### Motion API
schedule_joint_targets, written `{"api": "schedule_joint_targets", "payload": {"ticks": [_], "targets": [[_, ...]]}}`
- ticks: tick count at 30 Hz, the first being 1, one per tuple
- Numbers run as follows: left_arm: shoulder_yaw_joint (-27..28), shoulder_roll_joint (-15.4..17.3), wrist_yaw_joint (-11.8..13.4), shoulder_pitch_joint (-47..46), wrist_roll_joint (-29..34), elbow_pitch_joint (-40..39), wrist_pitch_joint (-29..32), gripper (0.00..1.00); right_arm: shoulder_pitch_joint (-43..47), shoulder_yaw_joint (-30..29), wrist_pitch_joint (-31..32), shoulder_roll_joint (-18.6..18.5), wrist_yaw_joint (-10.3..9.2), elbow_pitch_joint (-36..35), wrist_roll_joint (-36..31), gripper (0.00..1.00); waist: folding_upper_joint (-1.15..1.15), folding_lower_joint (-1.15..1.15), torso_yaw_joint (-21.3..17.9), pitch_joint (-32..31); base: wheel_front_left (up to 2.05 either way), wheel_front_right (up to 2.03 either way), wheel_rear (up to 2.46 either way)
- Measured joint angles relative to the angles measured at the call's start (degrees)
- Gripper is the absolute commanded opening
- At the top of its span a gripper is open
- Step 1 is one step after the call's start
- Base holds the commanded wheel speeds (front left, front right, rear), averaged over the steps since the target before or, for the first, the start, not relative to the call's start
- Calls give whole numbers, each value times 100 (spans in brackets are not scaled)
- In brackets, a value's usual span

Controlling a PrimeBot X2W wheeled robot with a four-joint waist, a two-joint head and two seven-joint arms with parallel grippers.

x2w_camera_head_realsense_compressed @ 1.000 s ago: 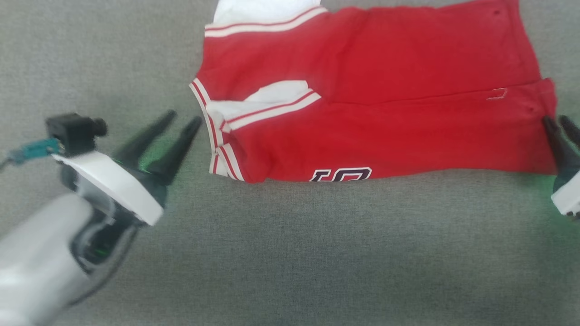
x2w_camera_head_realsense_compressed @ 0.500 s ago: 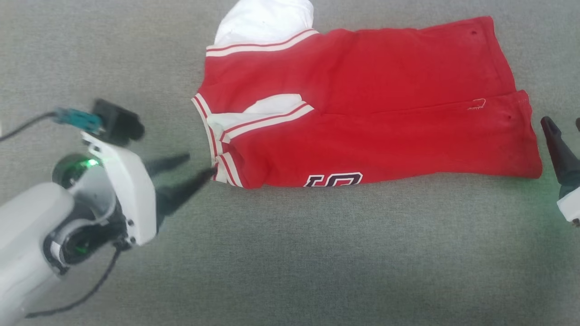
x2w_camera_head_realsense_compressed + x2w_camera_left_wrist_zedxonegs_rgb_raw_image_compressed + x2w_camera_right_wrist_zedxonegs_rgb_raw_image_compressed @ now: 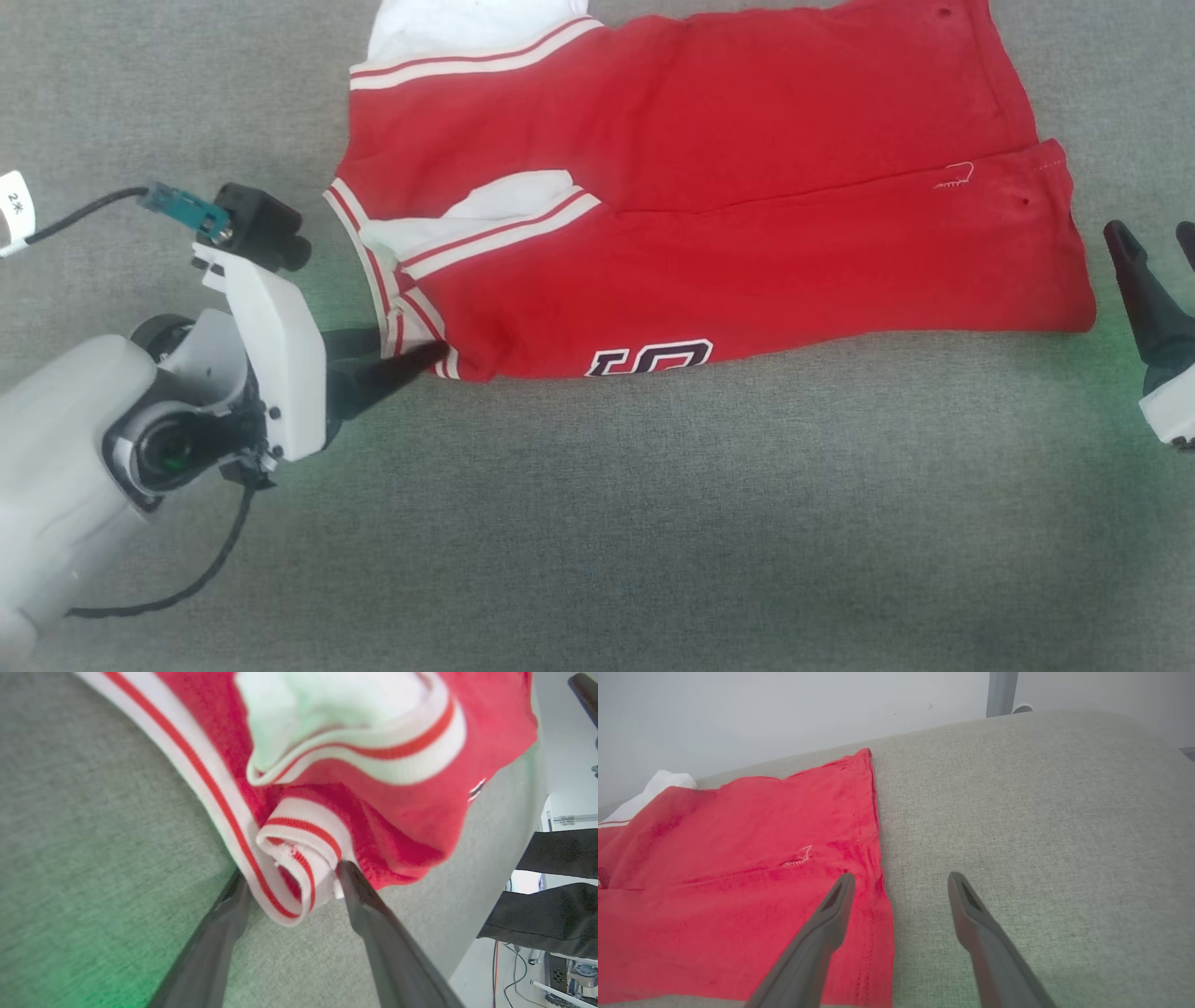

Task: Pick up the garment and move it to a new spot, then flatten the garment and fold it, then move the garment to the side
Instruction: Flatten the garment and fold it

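your garment [image 3: 747, 187] lies spread on the grey fabric surface [image 3: 653, 523]: a red jersey folded over itself, with cut-off black, white-outlined characters at its near edge and white-and-red striped trim and white inner fabric at its left end. your left gripper [image 3: 411, 343] has its jaws apart, straddling the rolled striped trim at the near left corner, and the cloth fills the gap between them. your right gripper [image 3: 1150, 231] sits just beside the jersey's right hem with its jaws parted, one finger over the hem in its wrist view.
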Motion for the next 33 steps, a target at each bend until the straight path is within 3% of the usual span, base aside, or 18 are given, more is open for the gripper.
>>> {"api": "schedule_joint_targets", "payload": {"ticks": [1,2,8,13,19,20,21,22,27,33], "targets": [[-1,-4,-38,-21,-11,44,34,34,-7,20,43,-20,0,0,-3,100,0,0,-12,17,0,0,0],[-1,-4,-38,-21,-11,44,34,0,-7,20,43,-20,0,0,-3,100,0,0,-12,17,0,0,0],[18,-113,-202,-47,-85,175,24,0,-71,383,684,-448,0,-120,-152,100,0,0,14,55,0,0,0],[14,-237,-280,-70,-2,156,-105,0,-242,822,1872,-873,0,-194,-27,100,0,0,130,103,0,0,0],[4,-424,-339,-108,83,144,-252,0,-524,1024,3041,-1120,-1,-182,119,100,0,0,303,196,0,0,0],[3,-455,-354,-113,102,164,-297,0,-531,1048,3144,-1169,-1,-194,116,49,0,0,335,206,0,0,0],[1,-490,-357,-114,135,182,-332,0,-538,1050,3211,-1205,-1,-204,116,35,0,0,367,210,0,0,0],[-2,-525,-365,-114,171,207,-379,0,-538,1038,3238,-1206,-1,-214,119,0,0,0,392,207,0,0,0],[20,-554,-386,91,223,247,-822,0,-220,834,3230,-1121,1,-322,160,0,0,0,451,-22,0,0,0],[37,-197,-402,632,189,-181,-1222,0,622,431,3301,-1100,1,-742,183,0,0,0,448,-396,0,0,0]]}}
